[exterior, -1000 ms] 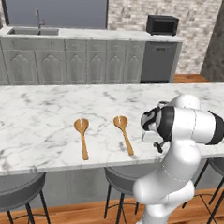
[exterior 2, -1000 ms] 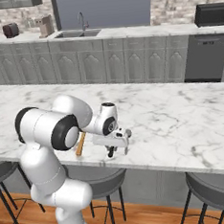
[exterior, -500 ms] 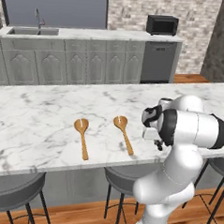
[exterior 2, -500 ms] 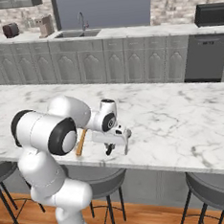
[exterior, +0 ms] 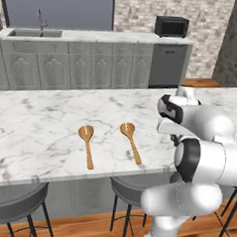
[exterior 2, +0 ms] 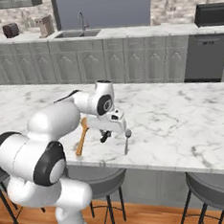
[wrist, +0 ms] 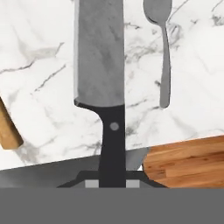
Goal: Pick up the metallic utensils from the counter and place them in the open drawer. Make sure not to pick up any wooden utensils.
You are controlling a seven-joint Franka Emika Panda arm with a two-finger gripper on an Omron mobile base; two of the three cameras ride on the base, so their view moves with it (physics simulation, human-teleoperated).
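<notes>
The knife [wrist: 101, 65] runs straight up the middle of the hand view, its grey blade pointing away from the camera and its black handle with one round rivet dropping down between the finger tips at the bottom edge. The gripper [wrist: 112, 181] is pinched on that handle, its jaws close together with the handle filling the gap. Whether the knife rests on the counter [wrist: 52, 87] or is lifted just off it cannot be told. In the right base view the gripper [exterior 2: 105, 135] sits low over the counter [exterior 2: 181, 112] near its front edge, with a dark bit of knife [exterior 2: 104, 137] showing under it.

Just beside the knife, on the marble, lies the silver spoon [wrist: 161, 48], parallel to the blade, bowl away from the hand and handle end toward the counter's front edge. In the right base view the spoon [exterior 2: 127, 140] lies just right of the gripper.

On the knife's other side, the end of a wooden spoon [wrist: 8, 129] handle shows, apart from the blade. The left base view shows both wooden spoons [exterior: 87, 143] on the counter [exterior: 35, 130], side by side, bowls toward the far edge, the nearer wooden spoon [exterior: 131, 140] between its mate and the arm.

Past the counter's front edge, wooden floor [wrist: 188, 164] and part of a grey stool [wrist: 43, 175] show.
</notes>
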